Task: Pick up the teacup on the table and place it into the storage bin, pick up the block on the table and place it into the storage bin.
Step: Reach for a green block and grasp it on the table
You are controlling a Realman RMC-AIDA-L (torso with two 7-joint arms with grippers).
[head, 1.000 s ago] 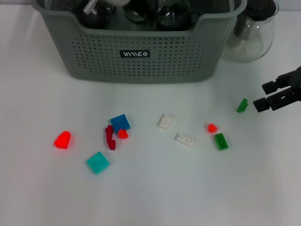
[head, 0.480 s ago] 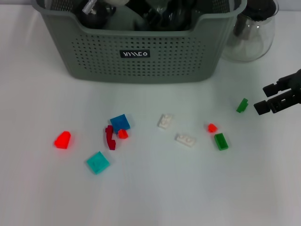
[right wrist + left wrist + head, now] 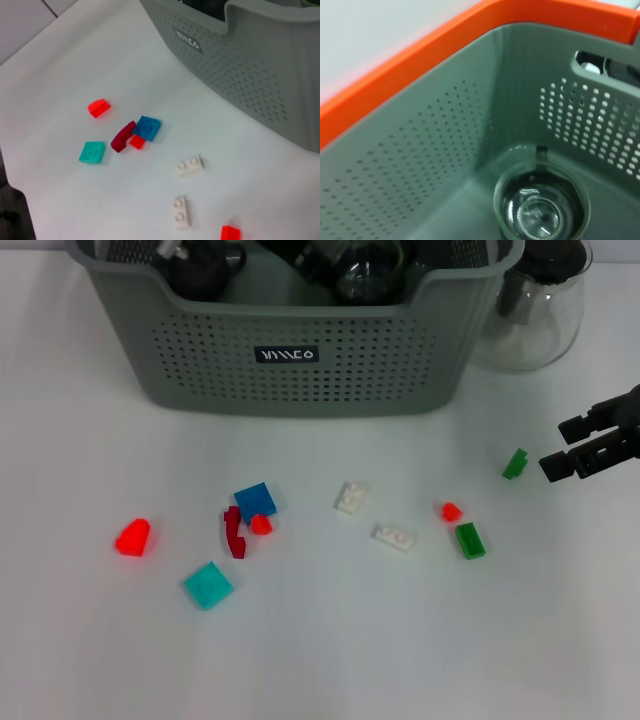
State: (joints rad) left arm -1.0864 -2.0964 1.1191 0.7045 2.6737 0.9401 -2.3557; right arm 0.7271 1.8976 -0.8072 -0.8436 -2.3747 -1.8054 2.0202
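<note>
Closest to the robot on the white table (image 3: 330, 650), a teal square block (image 3: 208, 585) lies at about seven o'clock from the middle of the scatter, with a bright red wedge block (image 3: 132, 537) farther out toward nine. Just beyond the teal one, a dark red curved block (image 3: 235, 532) touches a small orange-red block (image 3: 261, 524), which sits against the near edge of a blue square block (image 3: 256, 500). Near the middle lie two white studded blocks (image 3: 352, 497), one toward twelve of the other (image 3: 395, 537), slightly apart. At about three o'clock a green rectangular block (image 3: 469, 540) rests just beside a small red block (image 3: 451, 510), and a smaller green block (image 3: 515, 463) stands farther out. Right next to that one, the right hand (image 3: 560, 446) hangs at the table's three o'clock edge, its two black fingers parted with nothing between them. At twelve o'clock stands the large grey-green perforated plastic storage bin (image 3: 300, 365) with its black label, dark shapes and glass showing over its rim. The left wrist camera looks down into it at a clear glass teacup (image 3: 541, 210) resting upright on the bin floor near a corner; whether the left hand is spread or closed, I cannot tell. A clear glass pot (image 3: 530, 302) stands beside the bin at one o'clock.
</note>
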